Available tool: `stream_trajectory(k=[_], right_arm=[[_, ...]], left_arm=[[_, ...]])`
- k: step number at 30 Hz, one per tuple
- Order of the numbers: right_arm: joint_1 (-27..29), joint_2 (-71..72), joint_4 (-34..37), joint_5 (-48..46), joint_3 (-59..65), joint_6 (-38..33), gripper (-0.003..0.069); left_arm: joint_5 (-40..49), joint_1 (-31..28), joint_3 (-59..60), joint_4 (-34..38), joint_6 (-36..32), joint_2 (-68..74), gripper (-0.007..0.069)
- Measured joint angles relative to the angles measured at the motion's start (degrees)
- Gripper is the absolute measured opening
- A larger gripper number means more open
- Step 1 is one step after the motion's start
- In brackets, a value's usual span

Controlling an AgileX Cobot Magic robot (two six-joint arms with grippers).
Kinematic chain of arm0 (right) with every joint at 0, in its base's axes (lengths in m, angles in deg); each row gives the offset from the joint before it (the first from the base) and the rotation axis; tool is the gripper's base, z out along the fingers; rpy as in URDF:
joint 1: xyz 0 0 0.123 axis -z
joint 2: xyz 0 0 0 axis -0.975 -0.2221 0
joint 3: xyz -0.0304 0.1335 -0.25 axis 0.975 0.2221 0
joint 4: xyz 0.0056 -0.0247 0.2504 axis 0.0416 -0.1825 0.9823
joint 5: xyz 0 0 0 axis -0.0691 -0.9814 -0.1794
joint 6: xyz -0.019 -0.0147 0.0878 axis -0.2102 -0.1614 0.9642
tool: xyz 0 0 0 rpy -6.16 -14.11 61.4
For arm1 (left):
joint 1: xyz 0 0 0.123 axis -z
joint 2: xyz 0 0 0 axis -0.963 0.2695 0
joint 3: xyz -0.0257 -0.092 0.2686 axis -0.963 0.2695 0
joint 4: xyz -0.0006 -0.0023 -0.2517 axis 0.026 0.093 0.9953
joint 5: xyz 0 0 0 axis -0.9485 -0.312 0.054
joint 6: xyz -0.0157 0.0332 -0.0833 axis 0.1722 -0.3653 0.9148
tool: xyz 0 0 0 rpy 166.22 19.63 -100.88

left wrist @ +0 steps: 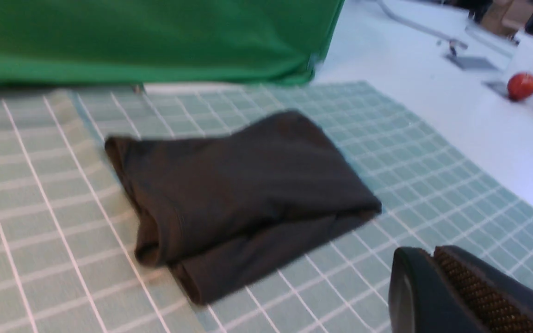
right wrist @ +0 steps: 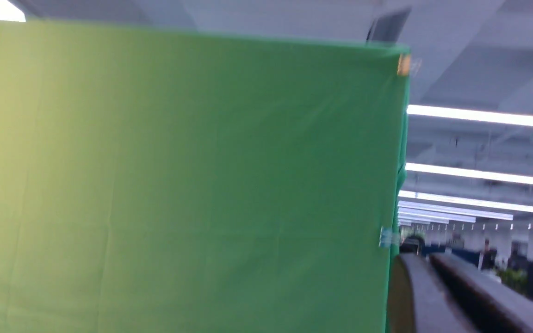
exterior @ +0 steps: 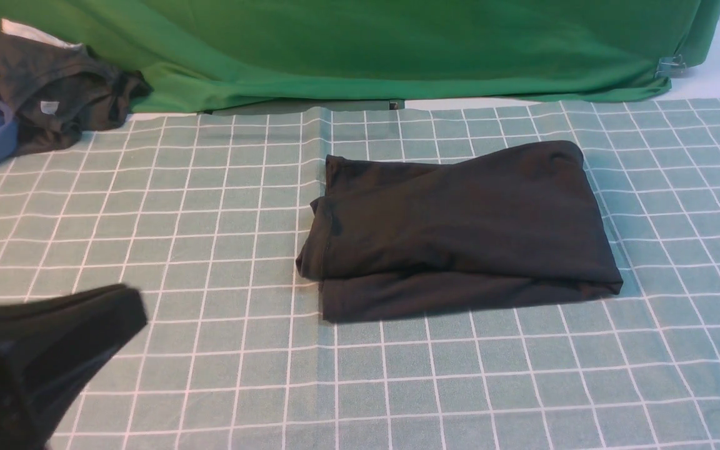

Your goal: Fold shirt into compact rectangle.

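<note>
The black shirt (exterior: 460, 231) lies folded into a rough rectangle (layers slightly offset) mid-tablecloth (exterior: 210, 375), right of centre.

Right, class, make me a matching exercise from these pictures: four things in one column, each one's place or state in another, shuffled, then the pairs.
Things:
1. black shirt
2. green cloth
3. dark grey garment
4. left gripper

Places or states:
A. hanging at the back
B. shut, holding nothing
C. folded, mid-table
D. crumpled, far left corner

Pairs: 1-C, 2-A, 3-D, 4-B
</note>
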Motion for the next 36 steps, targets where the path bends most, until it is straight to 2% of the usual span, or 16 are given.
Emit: stream_trajectory(k=[8,22,26,29,30,31,32,33,36], right_arm=[[0.00,0.23,0.02,-0.03,0.00,0.07,0.0154],[0.00,0.23,0.06,-0.03,0.00,0.07,0.0205],[0.00,0.23,0.06,-0.03,0.00,0.07,0.0216],[0.00,0.23,0.06,-0.03,0.00,0.07,0.0222],[0.00,0.23,0.06,-0.03,0.00,0.07,0.0223],[0.00,0.23,0.06,-0.03,0.00,0.07,0.0226],[0.00,0.23,0.06,-0.03,0.00,0.07,0.0226],[0.00,0.23,0.06,-0.08,0.00,0.07,0.0230],[0.00,0.23,0.06,-0.08,0.00,0.07,0.0234]], left_arm=[[-5.13,0.00,3.28,-2.73,-0.17,-7.75,0.0010],[-5.31,0.00,3.60,-2.95,-0.18,-7.88,0.0011],[-8.24,0.00,4.24,-4.83,-3.25,-7.88,0.0013],[-12.12,-1.24,6.10,-3.54,-7.12,-8.46,0.0013],[-13.66,-2.69,7.25,-1.81,-9.43,-8.92,0.0013],[-16.22,-5.67,9.18,1.62,-15.01,-9.75,0.0013],[-16.63,-6.69,9.79,2.49,-15.91,-10.24,0.0013],[-17.33,-11.12,12.47,5.28,-18.98,-11.70,0.0013],[-17.39,-19.03,17.26,6.84,-20.76,-15.47,0.0013]])
